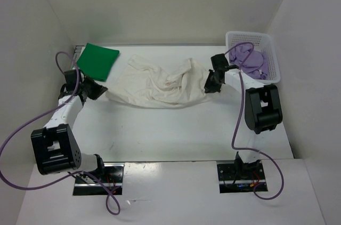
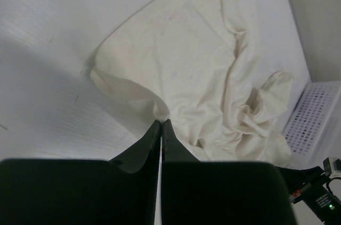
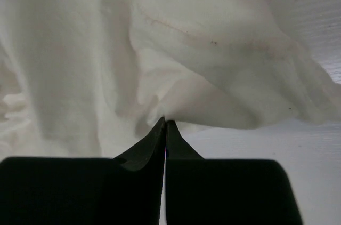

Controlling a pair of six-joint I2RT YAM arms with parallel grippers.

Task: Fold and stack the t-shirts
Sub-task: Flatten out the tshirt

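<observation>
Left of the basket (image 1: 273, 57), the white-cream shirt (image 1: 160, 83) lies rumpled — our left gripper (image 1: 98, 90) and right gripper (image 1: 211, 85) each pinch one edge. We judge this the spreading step; next, draw it taut and flat.

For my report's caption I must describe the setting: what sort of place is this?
Probably a robot test cell in a laboratory. Plain white walls enclose a white table; a black-and-white left arm and right arm are bolted at its near edge; a white plastic lattice basket holds a light purple shirt.
</observation>
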